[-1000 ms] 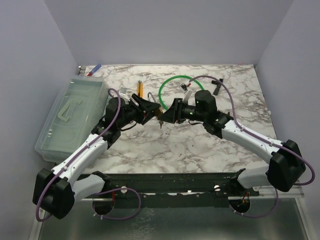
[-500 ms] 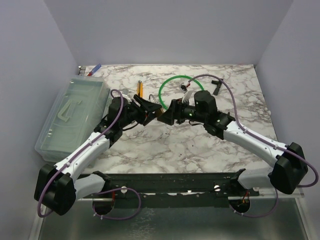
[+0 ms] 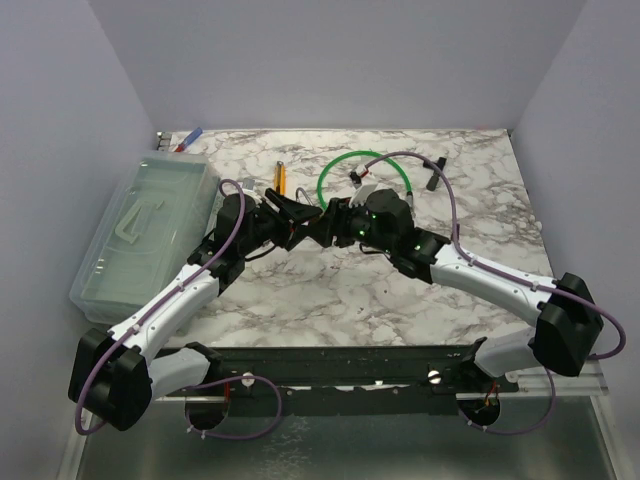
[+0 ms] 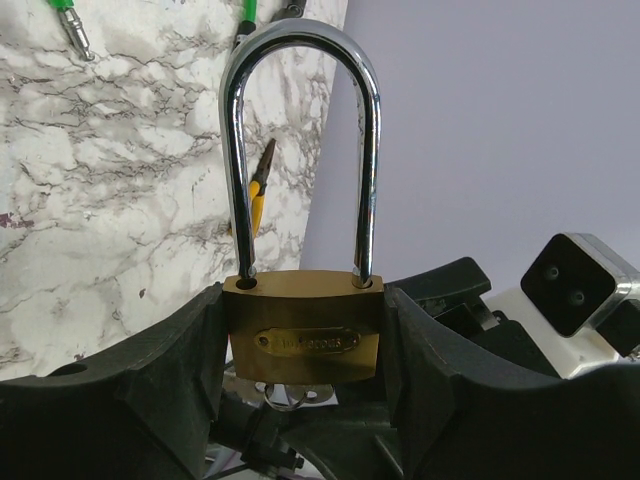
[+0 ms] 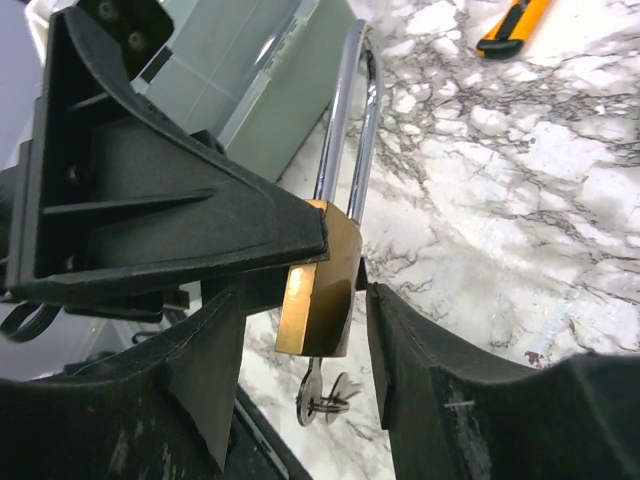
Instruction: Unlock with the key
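Observation:
My left gripper (image 4: 303,300) is shut on the brass body of a padlock (image 4: 303,325), one finger on each side. The chrome shackle (image 4: 300,45) stands upward from it. The small silvery key (image 5: 310,395) sticks in the bottom of the padlock (image 5: 320,290), and a ring with a second key hangs from it. My right gripper (image 5: 305,300) is open, its fingers (image 5: 410,370) either side of the padlock's lower end and key, touching neither. From above, the left gripper (image 3: 300,222) and right gripper (image 3: 325,225) meet at the table's middle.
A clear plastic box (image 3: 140,235) lies along the left edge. Behind the grippers lie a green cable loop (image 3: 335,170), a yellow-handled tool (image 3: 280,178) and a black T-shaped tool (image 3: 435,172). A small red and blue item (image 3: 187,140) sits at the back left corner.
My right gripper has moved left up to the left gripper, and its jaws stand wider than a second ago. The left gripper has kept hold of the padlock, shifting only slightly.

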Robot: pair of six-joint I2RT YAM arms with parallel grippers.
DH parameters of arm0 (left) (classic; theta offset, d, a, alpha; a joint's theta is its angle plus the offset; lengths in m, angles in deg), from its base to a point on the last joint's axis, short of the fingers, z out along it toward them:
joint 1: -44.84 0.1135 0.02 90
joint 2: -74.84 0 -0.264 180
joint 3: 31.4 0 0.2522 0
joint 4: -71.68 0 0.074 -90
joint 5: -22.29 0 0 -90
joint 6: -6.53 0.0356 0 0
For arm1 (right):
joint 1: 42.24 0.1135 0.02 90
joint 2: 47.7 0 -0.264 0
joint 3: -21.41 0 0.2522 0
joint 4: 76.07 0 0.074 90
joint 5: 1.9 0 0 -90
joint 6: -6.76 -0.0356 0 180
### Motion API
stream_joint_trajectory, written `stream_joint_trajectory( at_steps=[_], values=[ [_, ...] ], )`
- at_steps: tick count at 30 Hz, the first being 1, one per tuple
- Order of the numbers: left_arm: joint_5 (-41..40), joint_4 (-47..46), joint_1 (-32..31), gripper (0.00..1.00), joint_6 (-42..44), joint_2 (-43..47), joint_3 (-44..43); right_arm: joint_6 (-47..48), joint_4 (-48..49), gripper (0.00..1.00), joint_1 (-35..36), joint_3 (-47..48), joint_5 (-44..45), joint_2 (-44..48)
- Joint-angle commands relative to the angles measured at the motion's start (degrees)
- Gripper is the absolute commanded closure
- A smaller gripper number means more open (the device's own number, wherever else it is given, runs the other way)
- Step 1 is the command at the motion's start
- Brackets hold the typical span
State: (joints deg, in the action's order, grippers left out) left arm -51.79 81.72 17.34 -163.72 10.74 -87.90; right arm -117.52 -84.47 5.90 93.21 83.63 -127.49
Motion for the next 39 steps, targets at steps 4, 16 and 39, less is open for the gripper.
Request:
stream_joint_trajectory(
  at_steps=[4, 16, 39],
  values=[
    [-1.5, -3.3, -0.1, 1.00, -2.9, 1.1, -2.6, -1.5, 6.2, 0.52, 3.0, 0.1, 14.8, -2.1],
    [-2.0, -3.3, 0.0, 1.00, -2.8, 1.2, -2.3, -2.1, 8.1, 0.94, 3.8, -0.5, 18.8, -3.4],
    [-0.6, -4.3, 0.1, 0.04, 11.0, 12.5, 1.9, -1.7, 6.5, 1.00, 3.8, -5.3, 0.2, 12.6]
  ],
)
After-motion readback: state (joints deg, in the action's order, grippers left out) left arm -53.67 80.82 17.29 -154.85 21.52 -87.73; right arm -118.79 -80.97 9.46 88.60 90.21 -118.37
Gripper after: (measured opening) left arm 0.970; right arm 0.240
